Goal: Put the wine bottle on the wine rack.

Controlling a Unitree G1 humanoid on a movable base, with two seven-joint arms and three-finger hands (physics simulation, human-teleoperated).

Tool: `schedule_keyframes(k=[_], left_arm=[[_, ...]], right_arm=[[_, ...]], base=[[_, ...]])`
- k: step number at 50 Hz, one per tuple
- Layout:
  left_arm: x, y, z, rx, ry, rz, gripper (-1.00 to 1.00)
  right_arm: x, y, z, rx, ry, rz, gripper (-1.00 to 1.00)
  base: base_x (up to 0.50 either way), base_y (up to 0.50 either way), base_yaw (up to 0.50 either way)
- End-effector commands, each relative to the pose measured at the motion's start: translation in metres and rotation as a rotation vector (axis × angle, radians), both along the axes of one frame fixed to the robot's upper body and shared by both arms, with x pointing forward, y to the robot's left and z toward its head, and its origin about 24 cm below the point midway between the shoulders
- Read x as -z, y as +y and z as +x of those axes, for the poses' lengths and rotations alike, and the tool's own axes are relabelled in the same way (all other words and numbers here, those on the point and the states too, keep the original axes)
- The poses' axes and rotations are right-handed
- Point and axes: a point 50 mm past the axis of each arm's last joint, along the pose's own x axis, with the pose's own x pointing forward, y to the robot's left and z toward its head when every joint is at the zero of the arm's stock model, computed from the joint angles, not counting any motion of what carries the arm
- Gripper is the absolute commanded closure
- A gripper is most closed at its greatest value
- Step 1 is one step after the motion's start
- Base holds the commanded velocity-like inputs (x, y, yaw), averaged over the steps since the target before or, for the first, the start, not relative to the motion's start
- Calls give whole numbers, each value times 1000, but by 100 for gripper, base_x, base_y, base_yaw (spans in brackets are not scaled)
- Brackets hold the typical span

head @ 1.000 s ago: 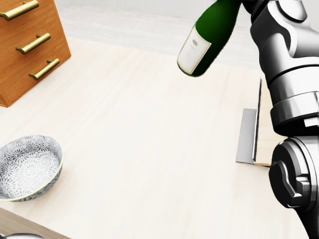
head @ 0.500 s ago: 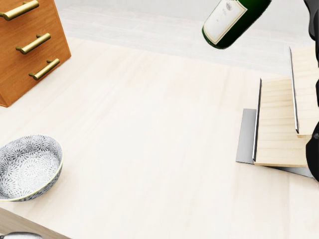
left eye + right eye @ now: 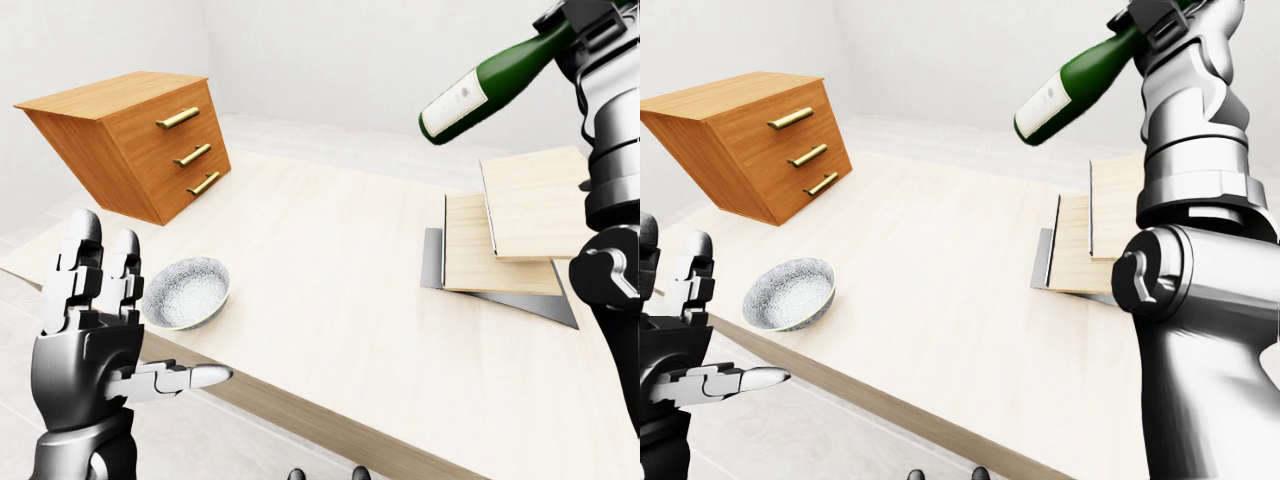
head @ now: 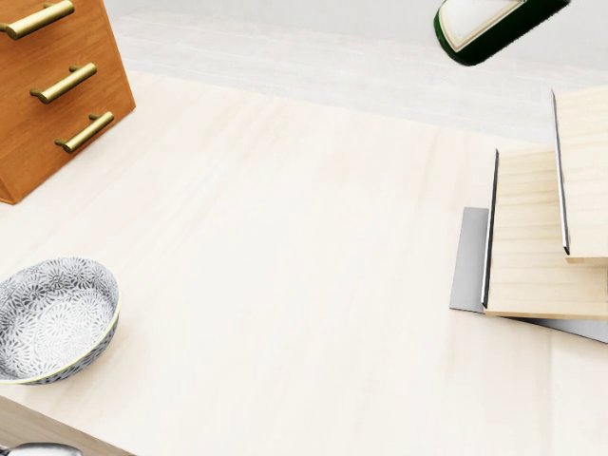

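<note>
Wine bottle (image 3: pixel 497 78) held aloft above the wine rack (image 3: pixel 505 235) by the right hand (image 3: pixel 588 18).

The right hand's fingers are clamped round the green bottle's neck at the top right of the left-eye view; the bottle tilts, its white-labelled base pointing down and left, clear of the stepped wooden rack that rests on the pale wood table (image 3: pixel 330 270). The left hand (image 3: pixel 95 335) hangs off the table's near edge, fingers spread apart and empty. A patterned bowl (image 3: pixel 186 292) sits near that edge, and a tilted wooden drawer chest (image 3: pixel 135 140) with brass handles stands at the upper left. White walls surround the table.
</note>
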Motion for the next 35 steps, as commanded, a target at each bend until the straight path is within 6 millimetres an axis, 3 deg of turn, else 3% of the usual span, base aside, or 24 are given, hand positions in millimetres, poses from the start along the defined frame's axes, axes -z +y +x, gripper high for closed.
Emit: schedule_keyframes(k=[1, 9, 18, 35], left_arm=[[0, 1, 0, -2, 0, 0, -100], [1, -1, 1, 0, 3, -3, -100], [-1, 0, 0, -1, -7, 1, -100], [0, -2, 1, 0, 0, -6, -100]], right_arm=[[-2, -30, -13, 32, -65, 135, 100], [0, -54, -25, 67, -104, 209, 100], [-2, -66, -33, 95, -128, 232, 100], [23, -91, -42, 144, -98, 278, 100]], base=[[0, 0, 0], [0, 0, 0], [0, 0, 0], [0, 0, 0]])
